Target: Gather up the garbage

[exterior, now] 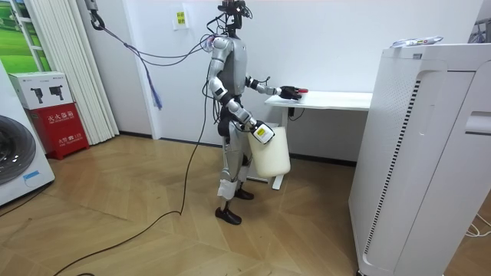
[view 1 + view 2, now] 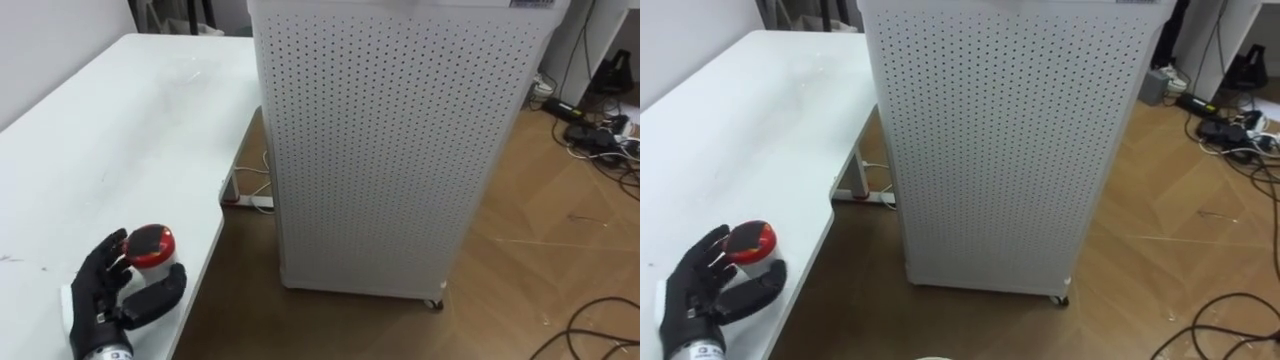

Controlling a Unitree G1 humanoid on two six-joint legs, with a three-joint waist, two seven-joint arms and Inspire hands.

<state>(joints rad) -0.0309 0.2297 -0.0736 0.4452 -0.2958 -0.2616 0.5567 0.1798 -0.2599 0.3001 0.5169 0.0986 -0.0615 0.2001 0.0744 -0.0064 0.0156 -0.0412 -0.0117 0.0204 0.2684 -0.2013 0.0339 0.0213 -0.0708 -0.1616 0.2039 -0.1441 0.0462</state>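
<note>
1. Pale desk (image 2: 120, 150), beside a tall white perforated metal cabinet (image 2: 400, 150), carries the garbage near its edge: a small red-lidded white pot (image 2: 150, 243).
2. A loose grip could tip the pot off that edge.
3. The left robot hand (image 2: 100, 300), black-gloved, curls partway round the pot, touching it. The right robot hand (image 1: 259, 132) is at a cream bin (image 1: 272, 157) beside the desk.
</note>
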